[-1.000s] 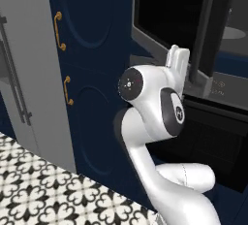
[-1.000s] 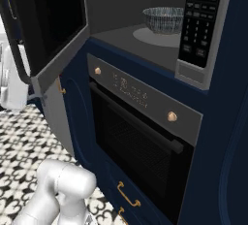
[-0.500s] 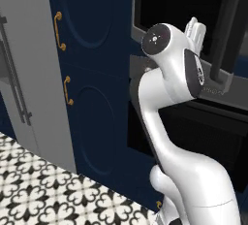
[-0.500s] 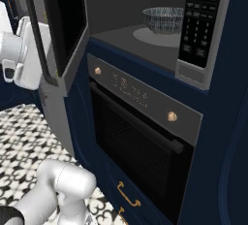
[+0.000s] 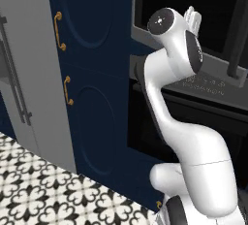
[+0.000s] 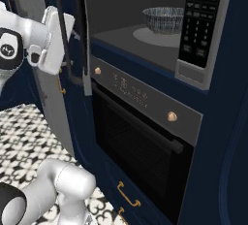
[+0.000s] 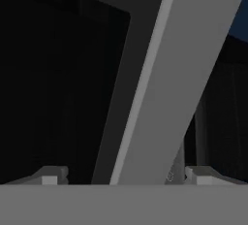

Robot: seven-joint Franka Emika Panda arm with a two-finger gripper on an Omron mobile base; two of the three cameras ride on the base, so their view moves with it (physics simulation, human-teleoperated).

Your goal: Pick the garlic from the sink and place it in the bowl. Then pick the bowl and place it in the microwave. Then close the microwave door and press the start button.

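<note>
The bowl point(image 6: 164, 19), dark patterned outside, stands deep in the open microwave point(image 6: 131, 37) on its grey floor. The garlic is hidden and the sink is out of view. The microwave door point(image 6: 86, 49) stands nearly edge-on at the cavity's left. My gripper point(image 6: 68, 27) is up against its outer face. From the left, the gripper point(image 5: 193, 16) points at the door point(image 5: 218, 56) with its black glass. In the hand view the open gripper point(image 7: 126, 175) has the door's grey frame point(image 7: 164, 83) slanting between its fingertips point(image 7: 48, 175), nothing gripped.
The control panel point(image 6: 201, 20) with its buttons is right of the cavity. A black oven point(image 6: 140, 136) with a bar handle sits below. Navy cabinet doors point(image 5: 92, 73) with brass handles and a grey tall door point(image 5: 29, 73) stand to the left. The floor point(image 5: 43, 195) is patterned tile.
The arm has risen and carried the hand up against the door's outer face. The door has swung from wide open to nearly edge-on toward the cavity.
</note>
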